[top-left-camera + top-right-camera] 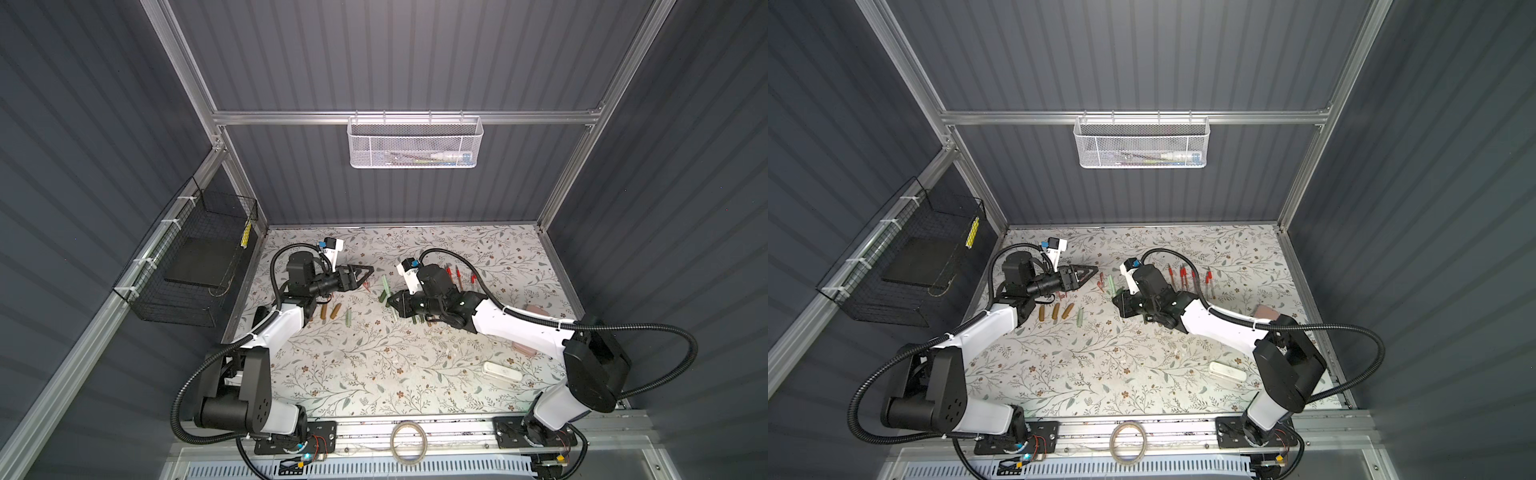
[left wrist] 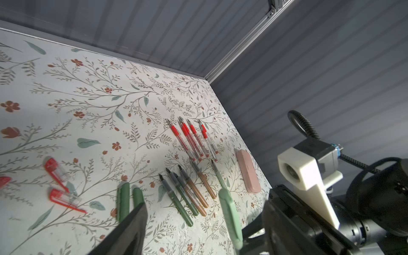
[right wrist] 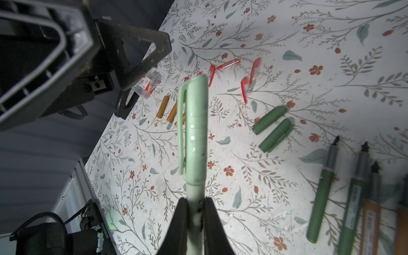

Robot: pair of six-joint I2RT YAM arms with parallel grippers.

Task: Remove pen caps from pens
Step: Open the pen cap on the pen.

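Brown caps (image 1: 1055,311) lie in a short row at the middle left of both top views, with a pale cap (image 1: 1079,318) next to them. Just above them in the frame hangs the left gripper (image 1: 368,272). Its fingers are spread apart and hold nothing. Its tip points at the right gripper (image 3: 195,207). Little red caps (image 3: 255,68) and two green caps (image 3: 270,120) lie on the flowery mat (image 1: 374,374) between the two grippers. Near the middle of the top views, the right gripper pinches a pale-green pen (image 3: 196,132) by its body. This pen is up off the mat and its cap is on. The capped end sticks out toward the left gripper, close to it but not touching. Bare pens (image 3: 320,203), green and brown, lie side by side under the right arm. Thin red pens (image 2: 174,129) lie in a row right of the middle, a bit higher in the frame. A pink case (image 2: 248,172) lies near the right edge of the mat. A white case (image 1: 503,370) lies at the lower right.
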